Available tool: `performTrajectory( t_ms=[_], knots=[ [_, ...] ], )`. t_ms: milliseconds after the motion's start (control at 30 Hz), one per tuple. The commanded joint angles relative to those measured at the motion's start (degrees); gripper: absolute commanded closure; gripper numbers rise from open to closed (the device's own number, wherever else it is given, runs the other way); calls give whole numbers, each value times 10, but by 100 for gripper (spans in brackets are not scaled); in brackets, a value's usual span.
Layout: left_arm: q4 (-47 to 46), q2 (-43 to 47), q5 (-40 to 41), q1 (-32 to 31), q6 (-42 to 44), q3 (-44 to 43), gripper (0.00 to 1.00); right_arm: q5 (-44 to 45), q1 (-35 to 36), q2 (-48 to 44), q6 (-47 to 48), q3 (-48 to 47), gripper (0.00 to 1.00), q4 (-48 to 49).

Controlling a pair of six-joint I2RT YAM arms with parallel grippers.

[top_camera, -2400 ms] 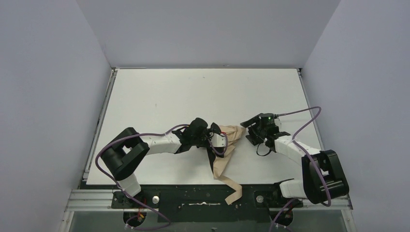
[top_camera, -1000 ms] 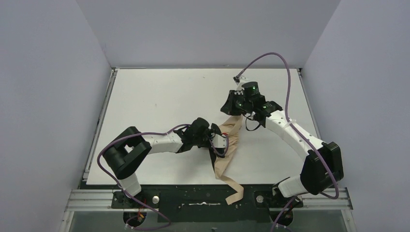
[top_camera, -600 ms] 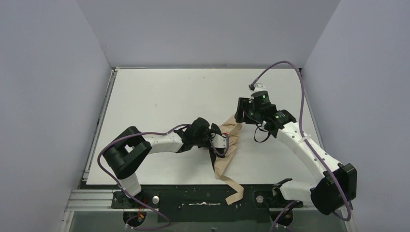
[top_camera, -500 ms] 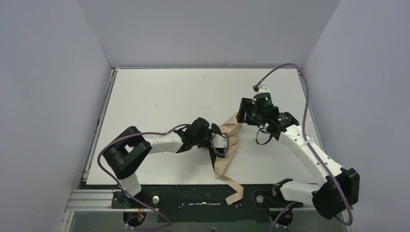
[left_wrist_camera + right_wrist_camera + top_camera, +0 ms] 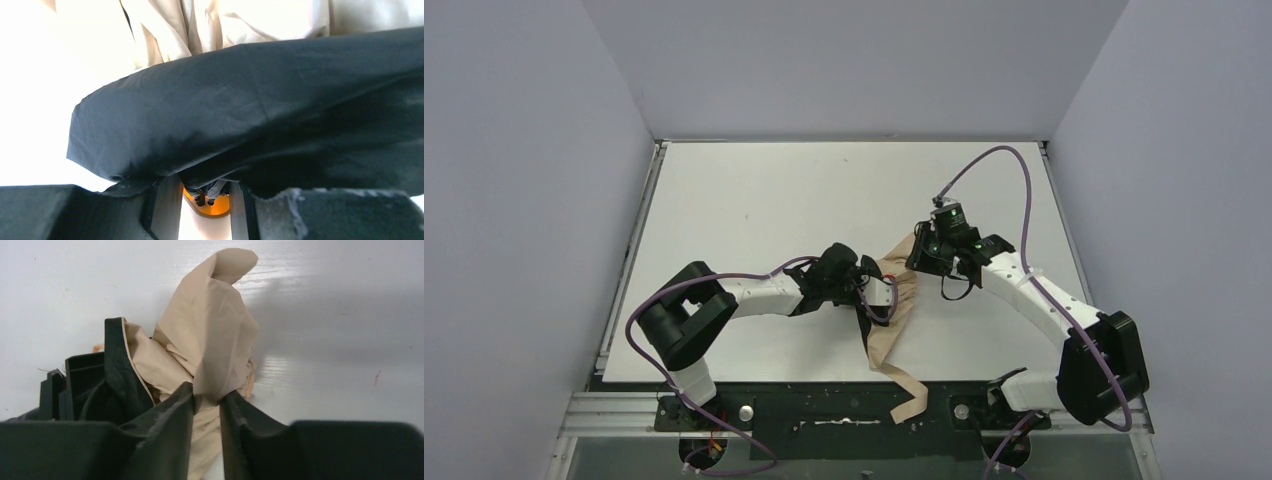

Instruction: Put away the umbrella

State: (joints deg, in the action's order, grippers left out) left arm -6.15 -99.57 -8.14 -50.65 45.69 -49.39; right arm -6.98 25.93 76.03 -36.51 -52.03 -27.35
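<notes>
On the white tabletop [image 5: 774, 200], toward the near edge and about midway between the two arms: the umbrella [image 5: 886, 335], collapsed and crumpled into loose tan folds. One long tan strip [image 5: 909, 400] trailing off the near edge and across the black base rail [image 5: 824, 410].

At the umbrella's left side, the left pincer [image 5: 869, 290], its arm stretched low across the tabletop from the left base. From that wrist's view: black cloth [image 5: 250, 110] draped right across the jaws and bunched down into the gap between them, so clamped on that fold as far as can be made out. Fingertips themselves hidden under it. Pale tan folds beyond, at the top of the view.

At the umbrella's far corner, the right pincer [image 5: 916, 256], its arm reaching in from the right with the purple cable [image 5: 1004, 165] looped high above. From that wrist's view: jaws nearly together, pinching the foot of an upright tan flap [image 5: 220, 335] between the tips. Left of the flap, a black-lined fold with a tan edge. Behind, bare tabletop with a soft shadow to the right.
</notes>
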Motion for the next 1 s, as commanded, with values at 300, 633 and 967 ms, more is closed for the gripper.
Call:
performTrajectory(
  t_ms=[300, 633, 967],
  knots=[
    [58, -12, -18, -6, 2, -9, 100, -123, 29, -56, 20, -80, 100, -97],
    [61, -15, -21, -7, 4, -11, 100, -125, 92, -16, -1, -79, 100, -24],
    [52, -11, -20, -8, 10, -2, 100, -102, 98, 30, 9, -92, 100, 9]
  ],
)
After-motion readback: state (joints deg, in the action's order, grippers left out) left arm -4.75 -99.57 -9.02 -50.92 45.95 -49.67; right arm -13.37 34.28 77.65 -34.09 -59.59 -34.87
